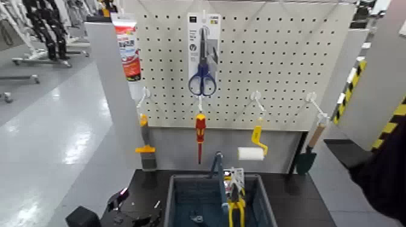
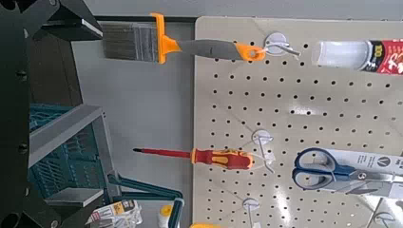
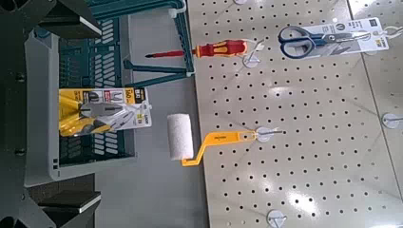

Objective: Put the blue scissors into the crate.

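Observation:
The blue scissors [image 1: 203,55] hang on their white card from a hook high on the pegboard [image 1: 284,66]. They also show in the left wrist view [image 2: 333,172] and the right wrist view [image 3: 316,38]. The crate [image 1: 171,202] stands below the board at the front, and its lattice wall shows in both wrist views [image 2: 52,142] [image 3: 90,71]. My left gripper [image 2: 67,109] is open and empty, low beside the crate and far from the scissors. My right gripper [image 3: 62,112] is open too, with nothing between its fingers.
A carded pair of yellow pliers [image 1: 234,194] lies in the crate. On the board hang a red-and-yellow screwdriver [image 1: 200,134], a brush [image 1: 145,148], a yellow paint roller [image 1: 254,148], a trowel [image 1: 308,154] and a tube [image 1: 127,48]. My right arm [image 1: 383,175] is out of the head view.

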Tool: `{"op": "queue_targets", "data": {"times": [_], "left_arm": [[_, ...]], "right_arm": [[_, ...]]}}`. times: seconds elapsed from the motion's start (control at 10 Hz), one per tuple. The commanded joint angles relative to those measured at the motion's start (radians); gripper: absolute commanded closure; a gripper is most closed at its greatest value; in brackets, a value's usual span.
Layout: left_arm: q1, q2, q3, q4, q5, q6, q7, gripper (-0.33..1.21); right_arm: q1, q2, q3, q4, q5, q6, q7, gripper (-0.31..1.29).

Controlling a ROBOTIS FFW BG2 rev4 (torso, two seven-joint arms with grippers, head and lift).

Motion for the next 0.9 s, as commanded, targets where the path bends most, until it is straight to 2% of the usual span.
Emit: {"op": "queue_targets", "data": {"times": [0.1,0.3,0.5,0.9], "left_arm": [[-0.006,0.004,-0.002,0.001,0.000,0.012,-0.005,0.15],[-0.010,0.004,-0.004,0.001,0.002,0.027,-0.012,0.15],[-0.036,0.006,-0.001,-0.004,0.005,0.078,-0.065,0.15],[-0.131,0.038,0.005,-0.024,0.059,0.225,-0.186,0.15]], "right_arm": [[-0.001,0.002,0.000,0.002,0.000,0.000,0.000,0.11],[-0.001,0.002,-0.002,0.002,0.000,0.000,0.000,0.11],[-0.001,0.002,-0.002,0.002,0.000,0.000,0.000,0.11],[-0.001,0.003,-0.003,0.002,0.000,0.000,0.000,0.11]]}}
